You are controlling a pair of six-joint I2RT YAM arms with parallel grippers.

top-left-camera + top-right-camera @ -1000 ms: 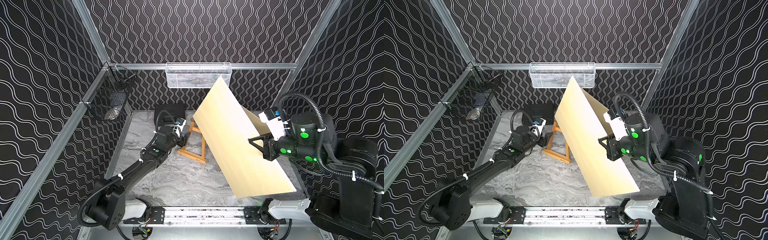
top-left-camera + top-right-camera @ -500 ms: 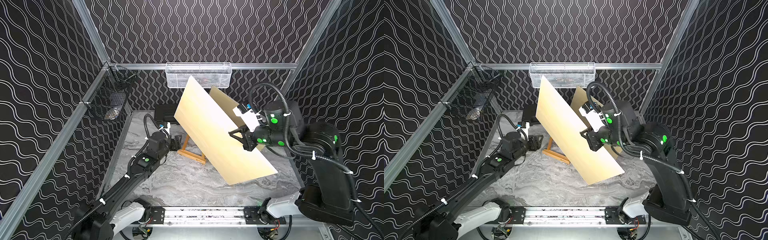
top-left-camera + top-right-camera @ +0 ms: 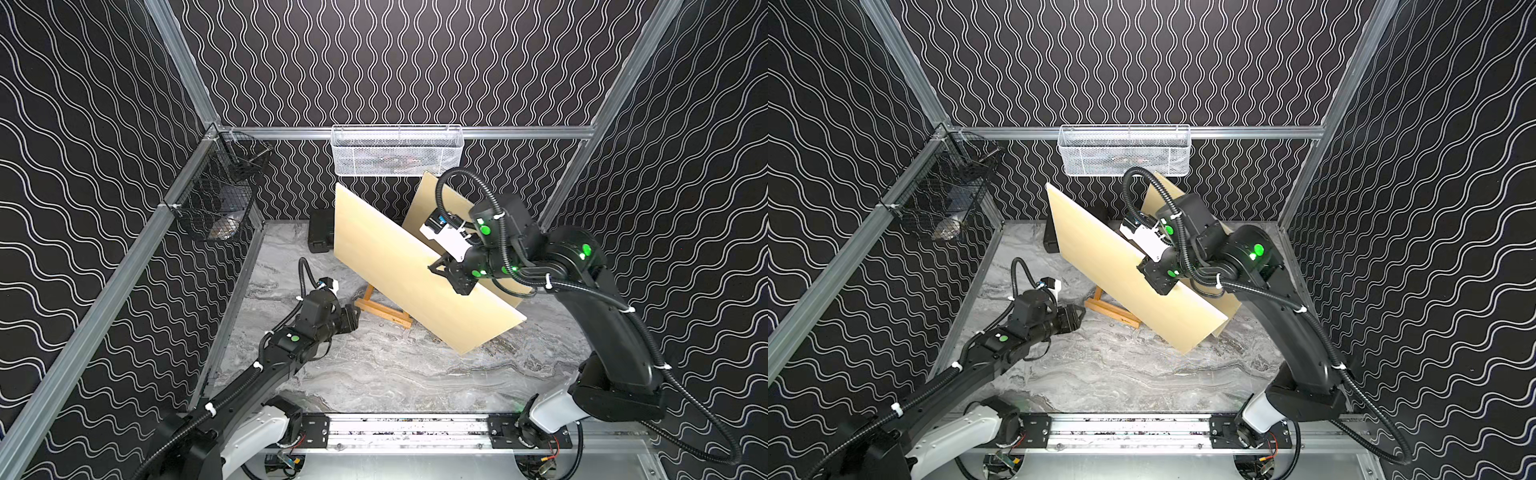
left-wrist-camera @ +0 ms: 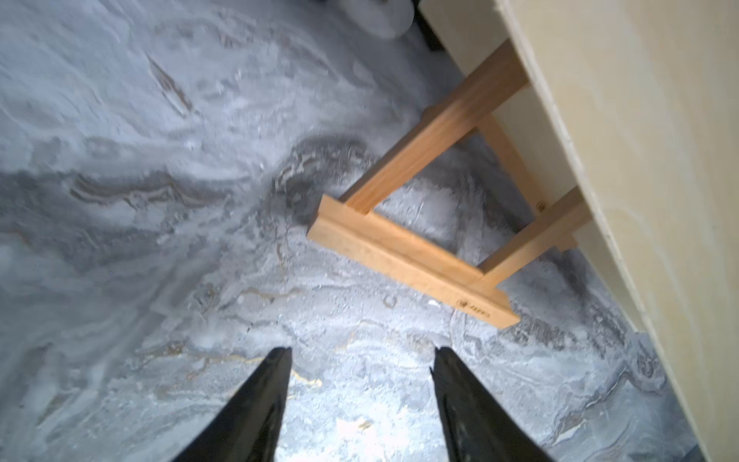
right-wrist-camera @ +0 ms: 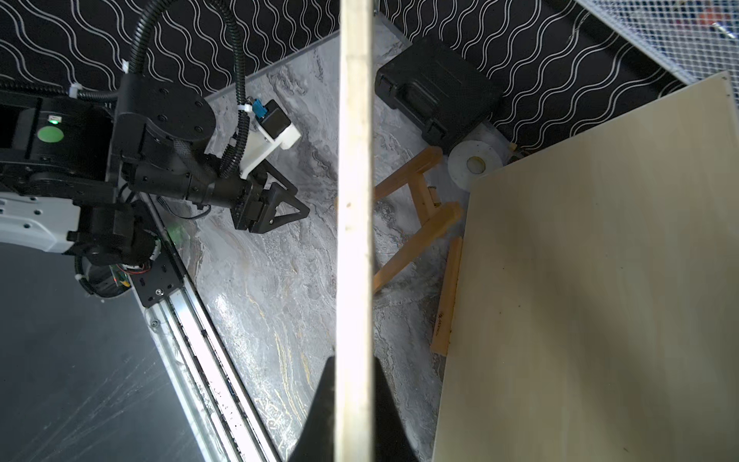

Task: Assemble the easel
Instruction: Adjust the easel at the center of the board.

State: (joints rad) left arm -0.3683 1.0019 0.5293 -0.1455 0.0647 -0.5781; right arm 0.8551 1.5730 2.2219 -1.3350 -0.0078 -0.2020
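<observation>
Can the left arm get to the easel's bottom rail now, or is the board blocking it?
Probably yes. The left gripper is open and aimed at the rail, only bare table between; the board in the right gripper covers just the easel's upper part.

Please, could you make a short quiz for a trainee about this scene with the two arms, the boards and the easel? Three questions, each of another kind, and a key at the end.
1. True or false: the left gripper is open and empty, near the wooden easel.
2. Multiple choice: the right gripper is shut on A) nothing, B) the tilted pale board, C) the wooden easel.
3. How many pale boards are in the scene?
Key: 1 true. 2 B. 3 two: the held one and a second board behind it.
</observation>
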